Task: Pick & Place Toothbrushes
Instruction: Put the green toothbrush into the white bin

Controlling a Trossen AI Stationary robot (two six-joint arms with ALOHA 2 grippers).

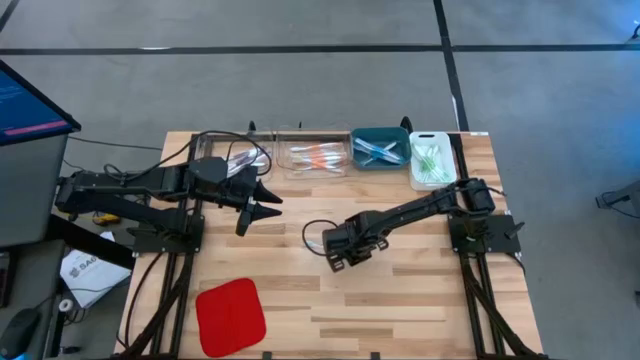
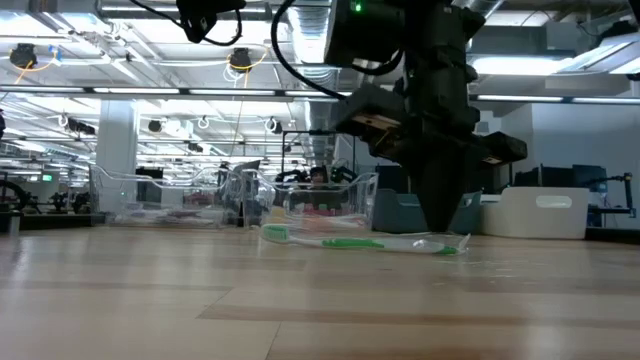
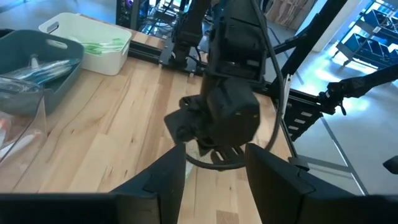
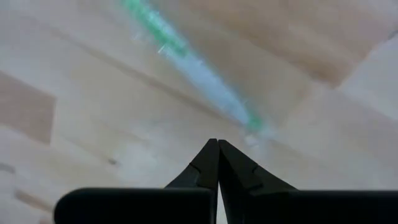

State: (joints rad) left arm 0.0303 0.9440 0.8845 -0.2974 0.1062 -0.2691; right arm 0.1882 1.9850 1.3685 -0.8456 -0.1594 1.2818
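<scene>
The wooden table (image 1: pixel 400 290) carries a row of four bins along its far edge, a clear bin (image 1: pixel 232 157) behind the left gripper, a clear bin (image 1: pixel 316 157) with orange-accented toothbrushes, a teal bin (image 1: pixel 380 147) with blue ones and a white bin (image 1: pixel 431 160) with green ones, while a flat red pad (image 1: pixel 230 314) lies at the table's near edge. The left gripper (image 1: pixel 262 203) hovers in front of the first clear bin with its fingers (image 3: pixel 273 177) apart and nothing between them. The right gripper (image 4: pixel 217 146) stands near the table's middle with its fingers pressed together at the tips, right at one end of a green-accented toothbrush (image 2: pixel 365 242) lying flat on the table, and I cannot tell whether they pinch it
</scene>
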